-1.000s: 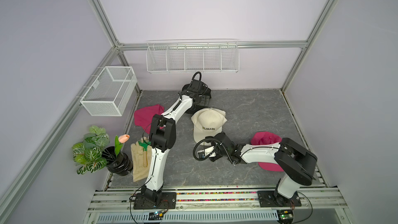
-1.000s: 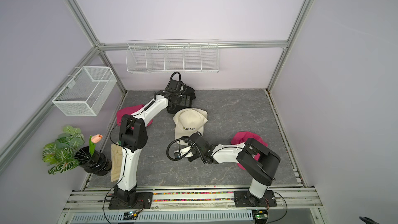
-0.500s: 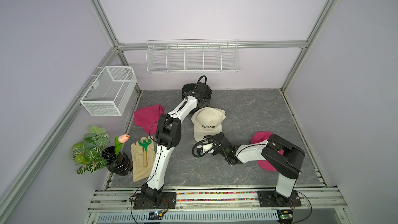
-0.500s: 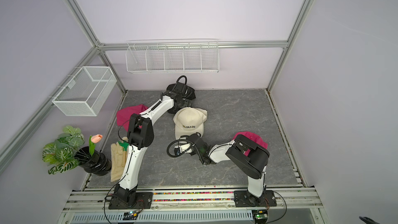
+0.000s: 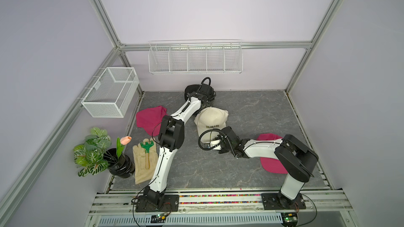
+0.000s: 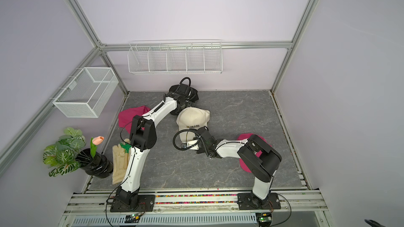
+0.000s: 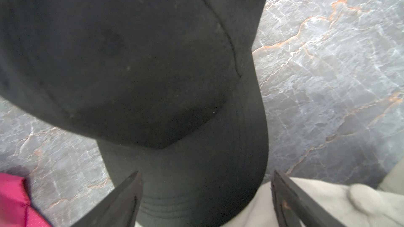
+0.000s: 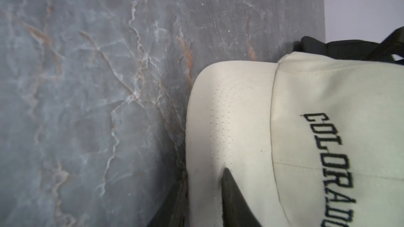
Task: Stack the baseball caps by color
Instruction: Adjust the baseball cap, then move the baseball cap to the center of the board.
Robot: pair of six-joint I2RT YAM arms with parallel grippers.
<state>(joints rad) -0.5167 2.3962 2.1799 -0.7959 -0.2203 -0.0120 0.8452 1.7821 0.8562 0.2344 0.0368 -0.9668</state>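
Counter (image 5: 251, 110): grey stone-look slab, pale and rust veining, matte.

Cream cap (image 5: 211, 117): mid-counter, domed crown of smooth twill. "COLORADO" is stitched in black block letters above the brim, which points toward the near edge. In the right wrist view the brim is flat and stiff with a rounded corner and rows of pinprick stitch holes. Right gripper (image 8: 203, 199) is part open at the brim's edge, one dark tapered finger (image 8: 231, 193) on top and the other beside the rim.

Black caps (image 5: 190, 89): middle of the far edge, just beyond the cream cap. In the left wrist view they are soft matte cloth flecked with lint. There is a rounded crown with a curved seam and a long curved brim with concentric stitch lines. Number in the heap unclear. Left gripper (image 7: 205, 184) is open, its wedge-shaped fingers spread wide on either side of the black brim's tip. Contact cannot be told.

Left magenta cap (image 5: 148, 116): slumped flat by the left edge, partly under the left arm. Fine mesh weave.

Right magenta cap (image 5: 271, 164): toward the near-right corner, partly beneath the right arm.

Near-left corner: a limp cream cloth glove (image 5: 144, 167) with a green plastic hand rake (image 5: 147, 148) lying on it. Just beside it stands a glossy ribbed black vase (image 5: 121, 164) holding variegated leaves and a peach tulip (image 5: 125, 140).
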